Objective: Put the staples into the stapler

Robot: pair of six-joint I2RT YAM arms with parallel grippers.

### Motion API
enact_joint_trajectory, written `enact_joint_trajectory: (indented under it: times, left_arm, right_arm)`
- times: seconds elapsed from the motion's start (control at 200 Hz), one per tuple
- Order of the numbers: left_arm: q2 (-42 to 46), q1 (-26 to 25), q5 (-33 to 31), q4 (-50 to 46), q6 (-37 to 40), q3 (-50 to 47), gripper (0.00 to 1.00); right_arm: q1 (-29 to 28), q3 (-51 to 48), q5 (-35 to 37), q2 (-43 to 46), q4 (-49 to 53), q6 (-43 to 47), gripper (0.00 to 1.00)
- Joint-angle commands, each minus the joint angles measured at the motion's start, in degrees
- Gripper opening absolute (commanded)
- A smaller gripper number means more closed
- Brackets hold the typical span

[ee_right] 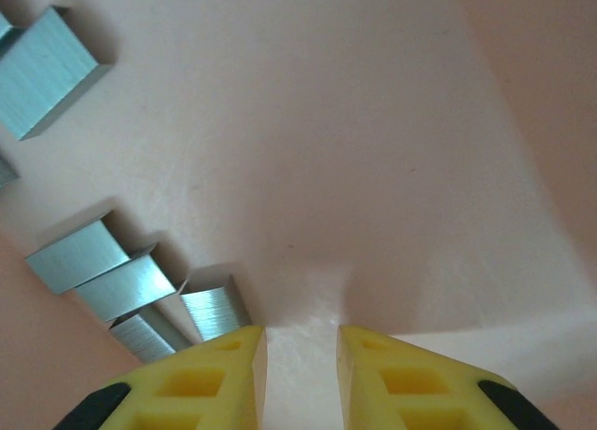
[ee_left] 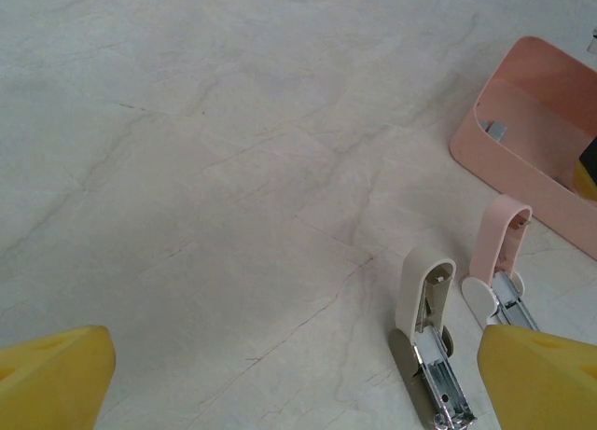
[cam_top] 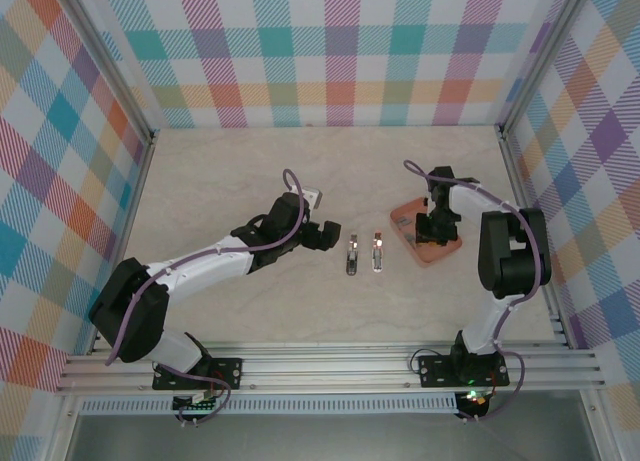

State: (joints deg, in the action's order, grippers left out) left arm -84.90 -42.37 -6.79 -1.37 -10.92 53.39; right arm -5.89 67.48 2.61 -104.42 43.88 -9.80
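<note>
Yellow fingertips (ee_right: pixel 224 379) of the right end effector (ee_right: pixel 300 369) sit at the bottom edge of the right wrist view. The 2 of them are parted by a narrow gap, with nothing in it but the bare floor of the salmon tray (ee_right: pixel 354 122). The staples (ee_right: pixel 126 285) lie in that tray. 4 short grey strips huddle at the lower left of the frame, the nearest just beside the left-hand fingertip. 1 more sits alone at the upper left, and 2 further slivers are cut off by the left edge.

From the top camera, the tray stands right of centre on the pale counter (cam_top: pixel 220 181), with the right end effector lowered inside it. At the middle of the frame 2 staplers lie side by side: the white stapler (cam_top: pixel 352 254) on the left and the pink stapler (cam_top: pixel 378 251) on the right, near the tray but apart from it. The left end effector (cam_top: pixel 322 234) hangs just left of the white stapler.

In the left wrist view its 2 fingertips sit in the lower left and lower right corners, spread wide and gripping nothing. Both staplers are at the lower right, each opened with its lid swung up and its metal channel bared; I cannot tell whether either channel is loaded. 1 grey strip shows inside the tray at the upper right.
</note>
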Motion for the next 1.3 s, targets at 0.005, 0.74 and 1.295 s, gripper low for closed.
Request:
enact_joint_trajectory:
  times: [0.005,0.74,1.295]
  left_arm:
    - [0.08,-0.91,-1.07,1.22,-0.43,-0.97,1.0]
    - [-0.55,-1.16,-0.87,1.81,-0.68,-0.84,1.0]
    - [-1.4,-1.62,-0.58,2.91,-0.77,-0.59,1.0]
  right_arm:
    - [0.46,-0.4,2.64,2.58,-0.36,-0.04,0.26]
    - [0.0,-8.16,-15.75,10.41,-2.51,0.24,0.33]
    - [-0.52,-8.24,-18.81,17.89,0.63,-1.55,0.43]
